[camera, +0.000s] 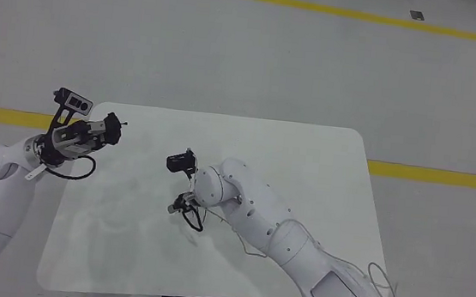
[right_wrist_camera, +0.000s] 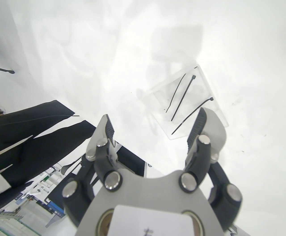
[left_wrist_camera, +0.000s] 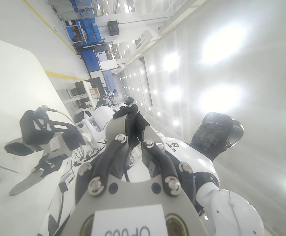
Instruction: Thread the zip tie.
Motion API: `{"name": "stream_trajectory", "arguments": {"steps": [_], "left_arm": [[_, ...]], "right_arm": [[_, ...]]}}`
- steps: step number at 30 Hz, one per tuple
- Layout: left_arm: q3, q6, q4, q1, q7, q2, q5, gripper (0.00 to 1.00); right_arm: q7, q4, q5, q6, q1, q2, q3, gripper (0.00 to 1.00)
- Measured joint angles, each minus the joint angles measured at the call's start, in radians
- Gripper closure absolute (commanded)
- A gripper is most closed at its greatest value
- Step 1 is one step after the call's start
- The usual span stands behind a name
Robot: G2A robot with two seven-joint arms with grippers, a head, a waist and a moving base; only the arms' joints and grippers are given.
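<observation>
— While the right gripper [right_wrist_camera: 154, 116] hung over the table, how did its fingers stand?

— Spread wide, with nothing between them. Just past the tips lay three black zip ties [right_wrist_camera: 184, 98], side by side in a clear flat tray [right_wrist_camera: 201, 82]. The nearest one ran close by one fingertip, but I saw no contact. All three lay straight and loose, and none had its tail through its head. From above, that gripper pointed down near the middle of the white table [camera: 306, 155].

— And the left gripper [left_wrist_camera: 134, 118]?

— Its fingers were drawn together. Something dark sat at the tips and a thin dark strip ran down between them. I could not tell whether that was a zip tie or only padding and cable. The arm was held up near the table's left edge, well apart from the tray.

— So how far along was the job?

— Early, by my reading. Nothing looked threaded. The ties in the tray had yet to be picked up. After that, one tie would need both grippers, one on the head and one on the tail, and the tip fed through the slot. If the left gripper did hold a tie, that first grab was done and the rest remained.
</observation>
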Motion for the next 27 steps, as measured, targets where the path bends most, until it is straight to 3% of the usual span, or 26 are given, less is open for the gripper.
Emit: {"name": "stream_trajectory", "arguments": {"steps": [8,27], "left_arm": [[0.0,0.0,0.0,0.0,0.0,0.0,0.0,1.0],[0.0,0.0,0.0,0.0,0.0,0.0,0.0,1.0]], "right_arm": [[-0.017,0.044,-0.042,0.0,-0.009,-0.017,0.011,0.81],[-0.028,0.171,-0.174,0.0,-0.017,-0.082,0.021,0.83]]}}
